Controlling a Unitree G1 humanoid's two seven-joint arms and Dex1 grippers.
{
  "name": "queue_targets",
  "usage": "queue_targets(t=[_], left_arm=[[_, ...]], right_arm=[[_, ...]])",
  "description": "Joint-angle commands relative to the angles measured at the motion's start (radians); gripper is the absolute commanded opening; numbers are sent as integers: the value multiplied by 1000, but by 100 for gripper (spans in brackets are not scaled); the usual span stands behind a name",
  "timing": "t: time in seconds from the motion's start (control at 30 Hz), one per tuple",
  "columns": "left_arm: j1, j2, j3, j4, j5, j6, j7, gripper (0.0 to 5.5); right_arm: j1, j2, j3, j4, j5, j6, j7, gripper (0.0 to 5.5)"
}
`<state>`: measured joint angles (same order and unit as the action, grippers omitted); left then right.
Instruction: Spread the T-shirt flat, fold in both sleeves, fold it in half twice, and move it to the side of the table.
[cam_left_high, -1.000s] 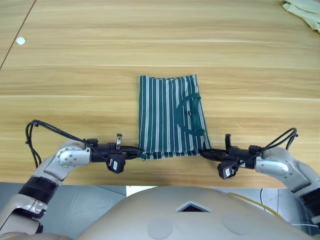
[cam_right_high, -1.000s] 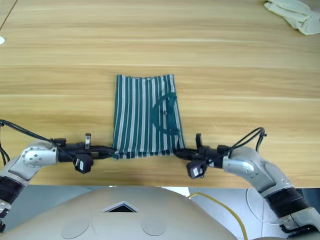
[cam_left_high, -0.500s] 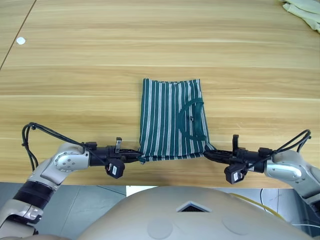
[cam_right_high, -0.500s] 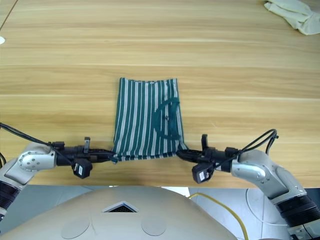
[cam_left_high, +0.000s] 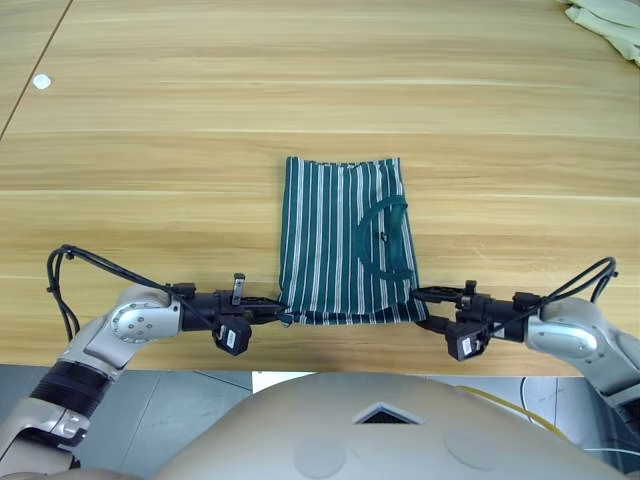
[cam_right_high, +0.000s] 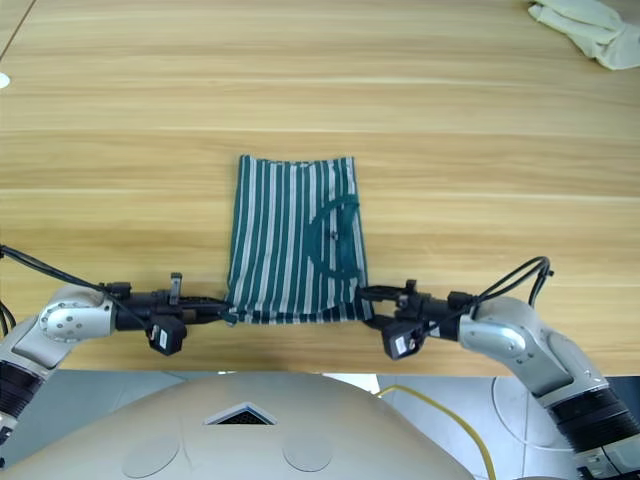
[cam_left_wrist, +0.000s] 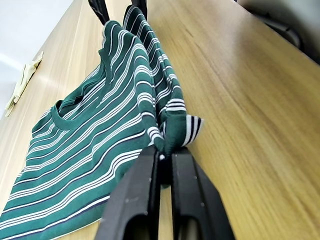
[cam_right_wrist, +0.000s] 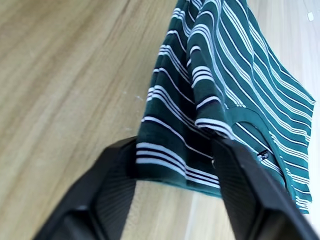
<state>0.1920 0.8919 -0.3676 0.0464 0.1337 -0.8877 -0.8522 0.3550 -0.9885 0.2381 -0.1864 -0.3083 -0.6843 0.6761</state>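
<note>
T-shirt (cam_left_high: 345, 240) long axis runs near-far. Left gripper (cam_left_high: 278, 308) pinches its near-left corner; right gripper (cam_left_high: 422, 305) gapes wide, straddling near-right corner, unclamped.

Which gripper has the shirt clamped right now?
The left gripper: its fingers are pinched shut on the shirt's near corner. The right gripper's fingers stand apart, with the other near corner lying unclamped between them.
</note>
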Motion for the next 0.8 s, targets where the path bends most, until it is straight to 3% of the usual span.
queue_targets(t=[0.03,0.5,0.8], left_arm=[[-20,-4,-3,6,7,4,4,13],[-8,-3,-1,7,4,-6,8,13],[-1,6,1,-5,-9,-10,4,13]], right_arm=[[1,-2,-18,12,-25,7,-6,320],[6,7,-30,21,-43,17,-33,539],[-40,49,49,43,-74,12,-20,539]])
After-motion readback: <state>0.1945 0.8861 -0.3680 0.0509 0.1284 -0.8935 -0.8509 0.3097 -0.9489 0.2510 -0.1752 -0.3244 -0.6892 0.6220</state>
